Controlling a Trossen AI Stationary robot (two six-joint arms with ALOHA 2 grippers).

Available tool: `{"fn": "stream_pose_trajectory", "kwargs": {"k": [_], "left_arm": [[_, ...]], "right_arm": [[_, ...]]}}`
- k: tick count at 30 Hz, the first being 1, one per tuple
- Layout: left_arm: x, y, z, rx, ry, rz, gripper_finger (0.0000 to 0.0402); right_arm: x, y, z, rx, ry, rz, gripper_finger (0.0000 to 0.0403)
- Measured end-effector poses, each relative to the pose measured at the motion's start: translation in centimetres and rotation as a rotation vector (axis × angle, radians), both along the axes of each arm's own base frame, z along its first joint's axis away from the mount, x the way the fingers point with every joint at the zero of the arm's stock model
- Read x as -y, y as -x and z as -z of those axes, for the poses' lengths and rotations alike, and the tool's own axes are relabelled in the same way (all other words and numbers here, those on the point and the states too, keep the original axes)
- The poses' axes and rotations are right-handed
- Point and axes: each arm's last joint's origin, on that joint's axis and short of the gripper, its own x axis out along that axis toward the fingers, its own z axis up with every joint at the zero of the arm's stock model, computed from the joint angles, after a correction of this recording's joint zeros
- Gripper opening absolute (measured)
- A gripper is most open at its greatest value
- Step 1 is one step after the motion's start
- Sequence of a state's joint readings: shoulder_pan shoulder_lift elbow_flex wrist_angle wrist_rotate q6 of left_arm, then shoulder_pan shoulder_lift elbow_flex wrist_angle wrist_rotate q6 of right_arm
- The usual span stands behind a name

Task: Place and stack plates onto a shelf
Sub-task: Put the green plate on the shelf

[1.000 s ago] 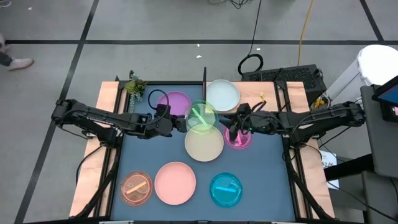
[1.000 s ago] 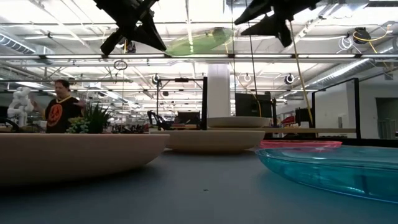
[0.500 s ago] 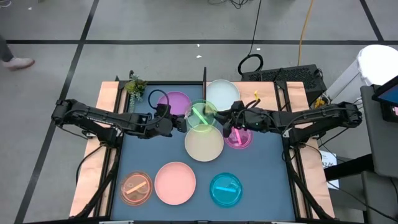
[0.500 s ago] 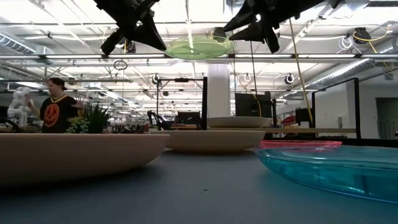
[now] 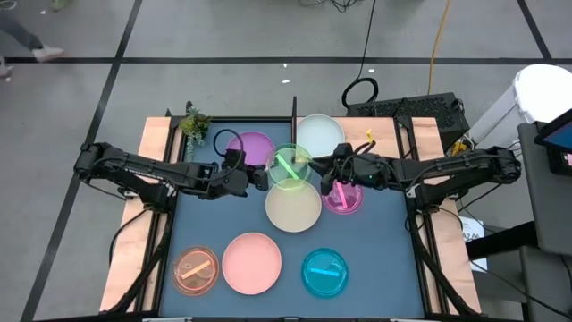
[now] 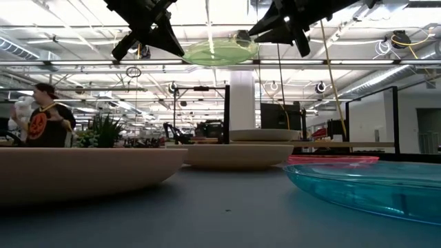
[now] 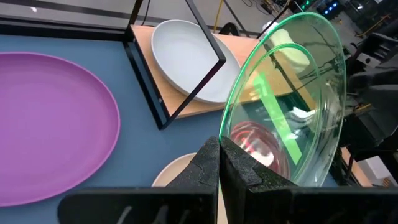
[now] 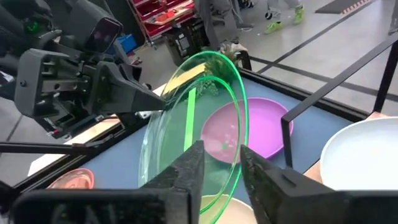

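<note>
A translucent green dish [image 5: 289, 167] hangs in the air over the cream plate [image 5: 293, 206]. My left gripper [image 5: 265, 177] is shut on its rim on the side toward the table's left. My right gripper [image 5: 315, 170] is open at the opposite rim, one finger on either side of the edge [image 8: 239, 140]. The pale mint plate [image 5: 319, 136] lies on the wooden shelf board [image 7: 186, 107], beside its black upright panel [image 5: 294, 114]. Flat on the blue mat lie the purple plate [image 5: 253, 149], magenta dish [image 5: 344, 199], pink plate [image 5: 252, 262], orange dish [image 5: 196, 271] and cyan dish [image 5: 323, 272]. My left gripper pinches the green dish's rim [image 7: 231, 134] between its two fingers, coming level from the table's left. The dish is lifted clear and sits about level in the low view [image 6: 220, 52]. My right gripper's fingers [image 8: 189, 165] straddle the far rim; whether they touch it, I cannot tell.
A small potted plant [image 5: 194, 123] stands at the mat's far left corner. Wooden strips [image 5: 154, 143] border the mat [image 5: 206, 215] on both sides. A person [image 6: 43, 118] moves in the room behind the table. Bare mat lies between the cream plate and the near row.
My right gripper has moved from above the magenta dish slightly toward the table's far side, to the green dish's right rim. The dish, held by my left gripper, has tipped from a slant to about level.
</note>
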State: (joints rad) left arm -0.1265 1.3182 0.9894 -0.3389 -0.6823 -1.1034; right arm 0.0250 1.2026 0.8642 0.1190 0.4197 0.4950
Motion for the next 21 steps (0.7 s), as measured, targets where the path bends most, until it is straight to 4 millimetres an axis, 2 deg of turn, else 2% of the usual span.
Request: {"fn": "stream_pose_trajectory", "kwargs": {"k": [6,10,15,21], "left_arm": [[0.0,0.0,0.0,-0.006,-0.005,0.003,0.0003],[0.0,0.0,0.0,-0.007,-0.006,0.003,0.0003],[0.0,0.0,0.0,-0.007,-0.007,0.003,0.0003],[0.0,0.0,0.0,-0.016,-0.019,0.012,0.0003]], "right_arm": [[0.1,0.0,0.0,-0.006,0.027,0.019,0.0147],[0.1,0.0,0.0,-0.01,0.025,0.017,0.0154],[0.0,-0.4,0.6,-0.029,0.018,0.015,0.0129],[0.1,-1.0,1.5,-0.057,-0.02,-0.027,0.007]]}}
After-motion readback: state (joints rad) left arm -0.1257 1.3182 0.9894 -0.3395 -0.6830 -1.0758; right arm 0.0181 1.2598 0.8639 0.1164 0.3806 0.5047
